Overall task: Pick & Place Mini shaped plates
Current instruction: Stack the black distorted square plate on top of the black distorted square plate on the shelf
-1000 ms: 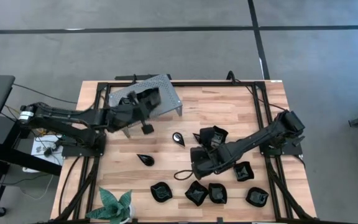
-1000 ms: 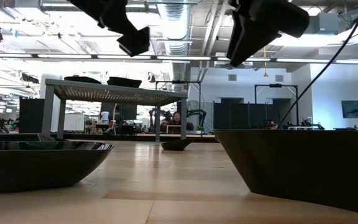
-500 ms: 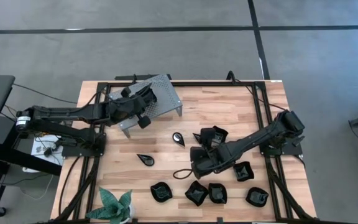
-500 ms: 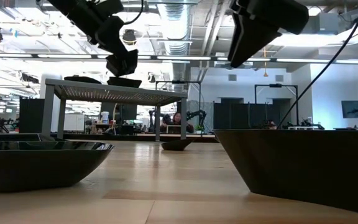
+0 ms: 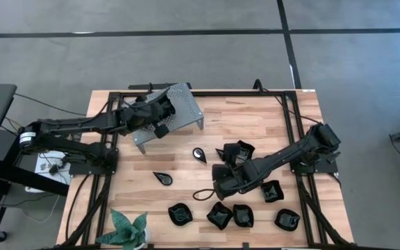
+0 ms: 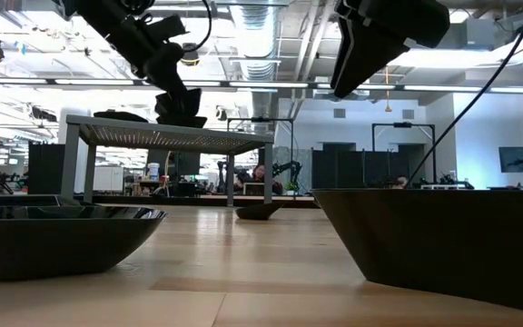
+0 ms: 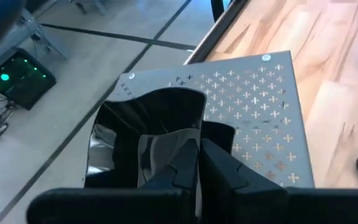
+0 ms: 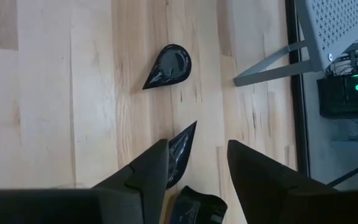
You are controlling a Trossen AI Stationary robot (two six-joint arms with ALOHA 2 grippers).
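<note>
Table [image 5: 255, 128]: light wood top in a black frame, both arms reaching over it.

Left arm [image 5: 75, 126]: stretched from the table's left edge to the stand. Left gripper [image 5: 157, 118] sits low over the stand top, fingers [image 7: 185, 163] drawn narrow and pressing against a squarish plate [image 7: 148, 134]; that plate rests on the stand's left part, with a second dark plate [image 7: 219, 138] just beside it.

Right arm [image 5: 290, 153]: reaches from the right edge toward mid-table. Right gripper [image 8: 194, 165] hangs above the wood with fingers part open, holding nothing; a leaf plate [image 8: 180, 152] lies below, between the fingers.

Stand [image 5: 179, 104]: grey perforated metal, on legs, at the table's far left part.

Plant [image 5: 129, 229]: green, at the near left edge.

Plates, black and glossy, on the wood:
- pair at mid-table, one squarish and one teardrop, beside the right arm;
- row [image 5: 217, 215] along the near edge, right of the plant;
- one [image 5: 271, 191] near the right arm, one [image 5: 287, 220] toward the near right corner;
- teardrop [image 5: 199, 154], lying alone left of the pair;
- third teardrop [image 5: 162, 178], alone, nearer the plant.
</note>
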